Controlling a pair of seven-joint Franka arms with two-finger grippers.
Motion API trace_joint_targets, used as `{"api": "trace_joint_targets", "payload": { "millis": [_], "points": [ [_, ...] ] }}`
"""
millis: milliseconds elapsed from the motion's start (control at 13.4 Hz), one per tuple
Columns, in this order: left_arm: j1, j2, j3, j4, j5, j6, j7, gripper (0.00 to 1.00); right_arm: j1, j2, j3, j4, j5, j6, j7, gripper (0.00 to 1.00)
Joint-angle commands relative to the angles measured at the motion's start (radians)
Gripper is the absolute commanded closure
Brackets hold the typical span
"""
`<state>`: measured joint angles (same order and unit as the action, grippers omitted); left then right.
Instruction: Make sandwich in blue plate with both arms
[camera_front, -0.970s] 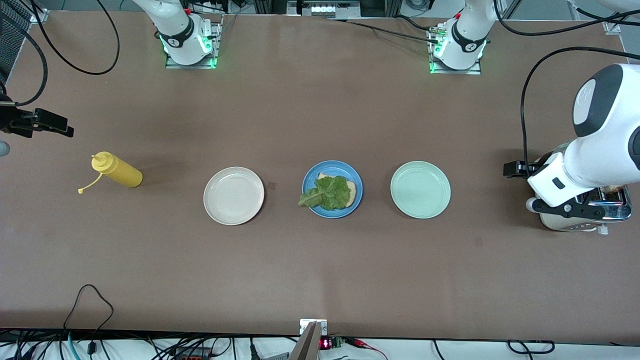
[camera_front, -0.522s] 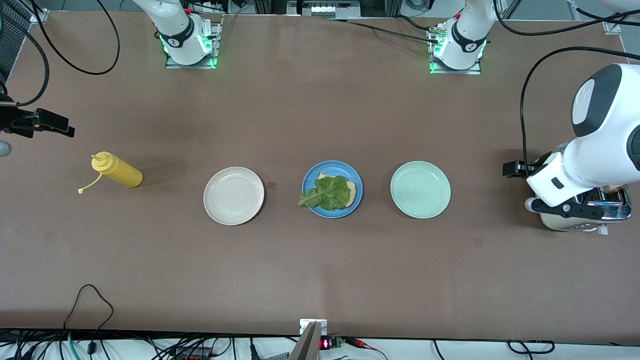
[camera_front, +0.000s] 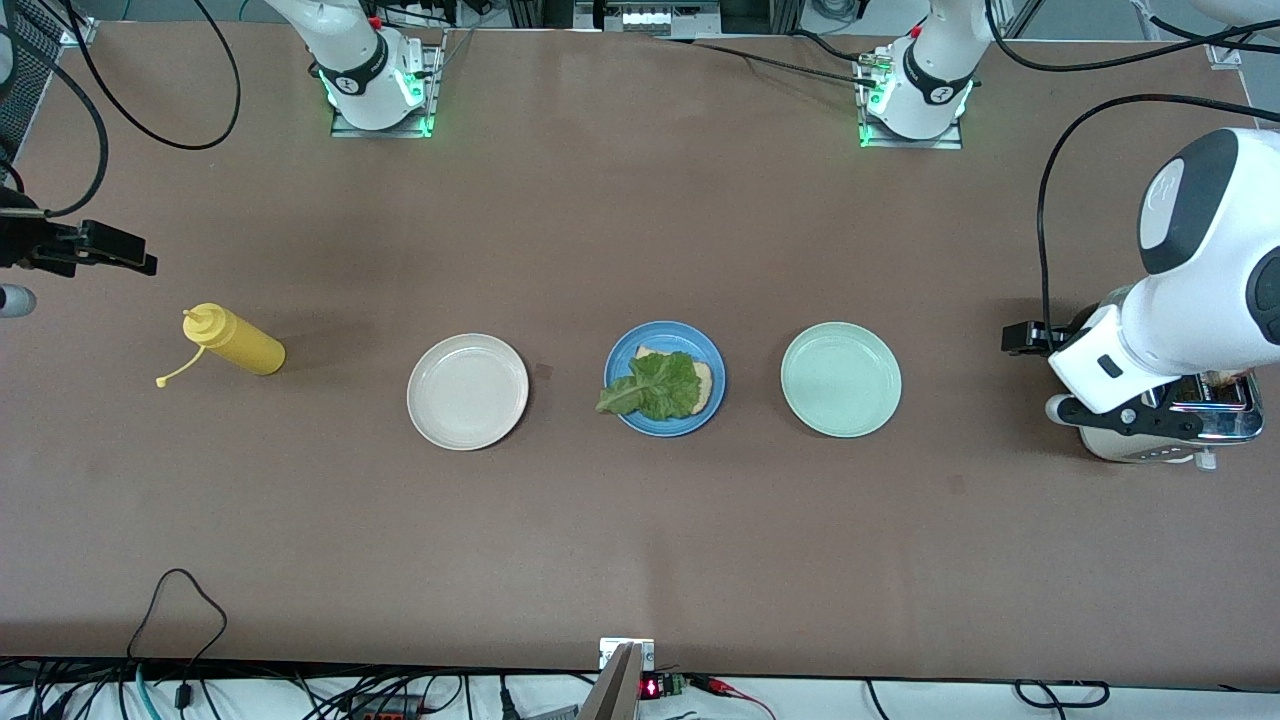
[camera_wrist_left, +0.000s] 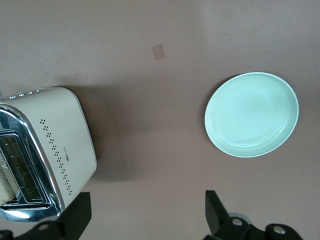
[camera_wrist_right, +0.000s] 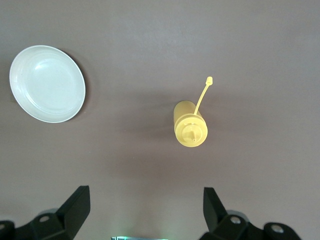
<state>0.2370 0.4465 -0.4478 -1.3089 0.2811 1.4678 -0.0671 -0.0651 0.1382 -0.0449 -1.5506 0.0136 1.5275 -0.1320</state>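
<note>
The blue plate (camera_front: 665, 378) lies mid-table, between the two other plates. On it is one bread slice (camera_front: 704, 377) with a ruffled green lettuce leaf (camera_front: 655, 386) on top. No second slice lies on the leaf. My left gripper (camera_wrist_left: 147, 212) is open and empty, over bare table between the toaster (camera_wrist_left: 60, 145) and the mint-green plate (camera_wrist_left: 251, 114). My right gripper (camera_wrist_right: 145, 212) is open and empty, over bare table near the yellow bottle (camera_wrist_right: 190, 129). The left arm's white hand (camera_front: 1100, 368) hangs over the toaster (camera_front: 1150, 445).
A light-brown slice (camera_wrist_left: 5, 186) shows in the toaster slot. The cream-white plate (camera_front: 467, 391) and the mint-green plate (camera_front: 840, 379) flank the blue plate. The yellow squeeze bottle (camera_front: 235, 343) lies toward the right arm's end. Cables run along the table edges.
The left arm's hand has barely moved. The right arm's black wrist part has shifted a little. Both grippers stay open; the plates and food have not moved.
</note>
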Motion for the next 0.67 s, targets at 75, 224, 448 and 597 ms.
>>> {"api": "trace_joint_targets", "payload": {
  "millis": [75,224,448,597],
  "points": [
    [-0.001,0.005,0.001,0.007,-0.016,0.003,-0.007,0.0,-0.071,-0.043,0.011,-0.095,-0.007,0.012,-0.113,0.0],
    [-0.001,0.005,0.001,0.007,-0.016,0.003,-0.007,0.0,-0.135,-0.077,0.011,-0.179,-0.004,0.087,-0.292,0.0],
    [-0.002,0.005,0.001,0.007,-0.014,0.003,-0.007,0.0,-0.223,-0.115,0.013,-0.294,-0.003,0.177,-0.582,0.0],
    [-0.002,0.005,0.001,0.007,-0.014,0.003,-0.007,0.0,-0.297,-0.115,0.013,-0.354,0.022,0.236,-0.848,0.0]
  ]
}}
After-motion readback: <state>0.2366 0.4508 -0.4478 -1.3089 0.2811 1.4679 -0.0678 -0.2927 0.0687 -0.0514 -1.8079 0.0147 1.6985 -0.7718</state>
